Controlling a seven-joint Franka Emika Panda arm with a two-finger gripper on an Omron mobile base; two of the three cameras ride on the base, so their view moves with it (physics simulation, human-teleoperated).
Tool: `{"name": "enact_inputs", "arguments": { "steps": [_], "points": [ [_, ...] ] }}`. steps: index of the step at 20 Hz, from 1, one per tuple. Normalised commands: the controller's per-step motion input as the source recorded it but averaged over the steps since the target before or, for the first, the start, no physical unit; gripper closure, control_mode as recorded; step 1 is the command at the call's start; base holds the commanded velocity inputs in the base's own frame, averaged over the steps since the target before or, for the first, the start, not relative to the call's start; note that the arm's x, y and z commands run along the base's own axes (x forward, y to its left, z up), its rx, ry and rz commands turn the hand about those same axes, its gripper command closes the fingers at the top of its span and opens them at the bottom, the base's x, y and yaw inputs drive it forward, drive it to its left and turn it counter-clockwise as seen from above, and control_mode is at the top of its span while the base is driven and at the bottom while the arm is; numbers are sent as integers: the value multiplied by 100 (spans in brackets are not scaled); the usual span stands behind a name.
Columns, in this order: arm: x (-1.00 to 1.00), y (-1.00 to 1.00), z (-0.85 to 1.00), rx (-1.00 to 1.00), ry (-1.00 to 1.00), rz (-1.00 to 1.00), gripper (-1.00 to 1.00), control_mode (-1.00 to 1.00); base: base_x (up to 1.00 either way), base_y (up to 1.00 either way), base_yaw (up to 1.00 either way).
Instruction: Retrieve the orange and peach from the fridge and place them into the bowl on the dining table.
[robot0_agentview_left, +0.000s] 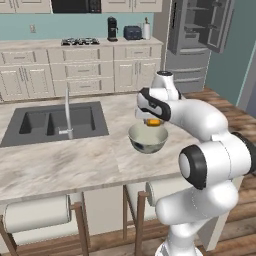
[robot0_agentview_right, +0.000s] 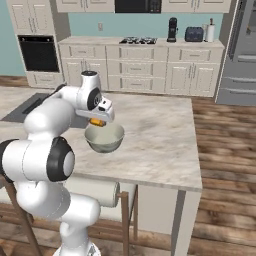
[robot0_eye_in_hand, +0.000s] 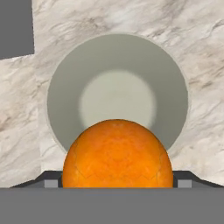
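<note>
from my seat i see the arm's jaws (robot0_agentview_left: 153, 121) hanging right over the bowl (robot0_agentview_left: 147, 139), with the orange (robot0_eye_in_hand: 117, 154) sitting between them; they stand wide, closed around the fruit, which fills the space between the two dark tips in the hand view. in that view the orange sits in front of the near rim of the bowl, and the bowl's pale grey-green inside shows beyond it with nothing in it. from the left base view the orange shows as a small bright patch just above the bowl's rim, under the hand; the right base view gives the same picture, fruit above bowl, not down in it. the bowl stands on the beige marble bench (robot0_agentview_left: 75, 160), near its front edge, well to the right of the grey double sink (robot0_agentview_left: 55, 122) and its faucet (robot0_agentview_left: 67, 112). at the far right of the room the fridge (robot0_agentview_left: 195, 45) stands with its upper doors swung open, bare shelves showing inside. i can't make out a peach anywhere. behind the bench runs the wall counter (robot0_agentview_left: 80, 47) with cream cabinets, carrying a coffee maker (robot0_agentview_left: 112, 29) and a toaster (robot0_agentview_left: 132, 32).
</note>
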Motion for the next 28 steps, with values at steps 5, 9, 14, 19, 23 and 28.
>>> {"name": "enact_inputs", "arguments": {
  "steps": [5,9,14,19,23,28],
  "points": [
    [12,0,-37,0,0,-8,100,-100,0,0,0],
    [27,0,-29,0,0,-6,100,-100,0,0,0],
    [33,0,-30,0,0,-6,100,-100,0,0,0],
    [29,0,-28,0,0,-6,100,-100,0,0,0],
    [29,0,-26,0,0,-6,100,-100,0,0,0],
    [26,0,-24,0,0,-7,100,-100,0,0,0]
  ]
}}
